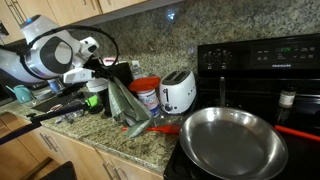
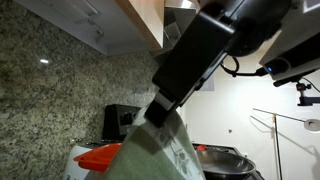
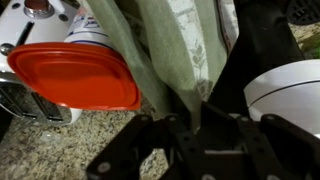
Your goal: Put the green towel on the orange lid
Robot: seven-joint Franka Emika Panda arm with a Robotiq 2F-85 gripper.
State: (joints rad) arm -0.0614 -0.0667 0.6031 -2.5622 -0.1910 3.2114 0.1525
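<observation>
A home kitchen: speckled granite wall, a matching speckled granite table (image 1: 100, 145), and a black stove (image 1: 262, 60) alongside. The claw (image 3: 190, 115) is clenched on the bunched top of the pale green cloth towel (image 3: 170, 45). The towel hangs in a long fold, and in an exterior view its lower end (image 1: 133, 120) seems to reach the table. The flat orange plastic lid (image 3: 75, 78) sits just beside the hanging cloth, not under it. To do this well, I judge the arm should lift until the hem clears the lid's rim, centre over the lid, lower so the cloth piles up, then let go; dragging sideways could tip the tub. The lid lies loose on a narrower pale plastic tub (image 1: 147, 100), its contents hidden. The round steel frying pan (image 1: 230, 140) on the stove holds nothing.
</observation>
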